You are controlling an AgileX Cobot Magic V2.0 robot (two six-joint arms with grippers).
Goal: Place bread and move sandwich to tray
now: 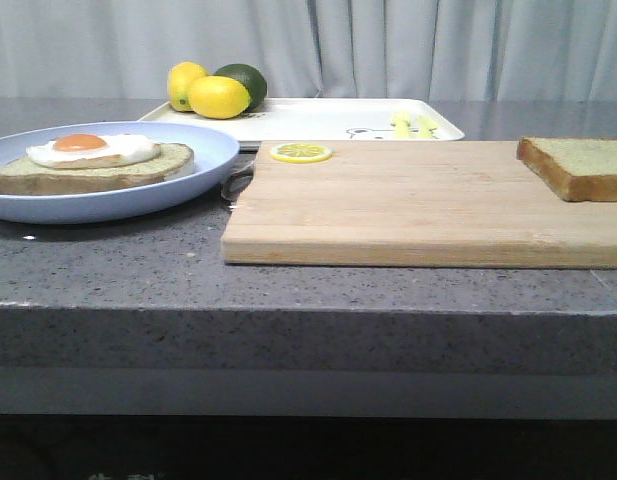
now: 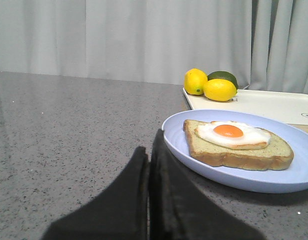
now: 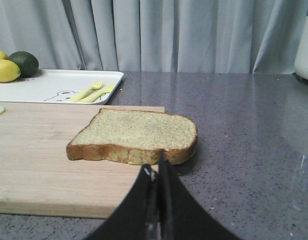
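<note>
The bread point(image 1: 578, 166) lies on the right end of the wooden cutting board point(image 1: 418, 205); it also shows in the right wrist view point(image 3: 136, 135). The sandwich point(image 1: 93, 160), a brown-crusted slice with a fried egg, sits on the pale blue plate point(image 1: 188, 180) at the left; it shows in the left wrist view point(image 2: 238, 145) too. The white tray point(image 1: 318, 120) stands behind the board. My left gripper point(image 2: 150, 150) is shut and empty, just beside the plate's rim point(image 2: 173, 150). My right gripper point(image 3: 156, 170) is shut and empty, just short of the bread's near crust. Neither gripper shows in the front view.
Two lemons point(image 1: 213, 95) and a green lime point(image 1: 246, 82) sit on the tray's left end, with yellow cutlery point(image 1: 413, 124) at its right. A lemon slice point(image 1: 300, 152) lies on the board's far left corner. The grey counter drops off at its front edge point(image 1: 308, 310).
</note>
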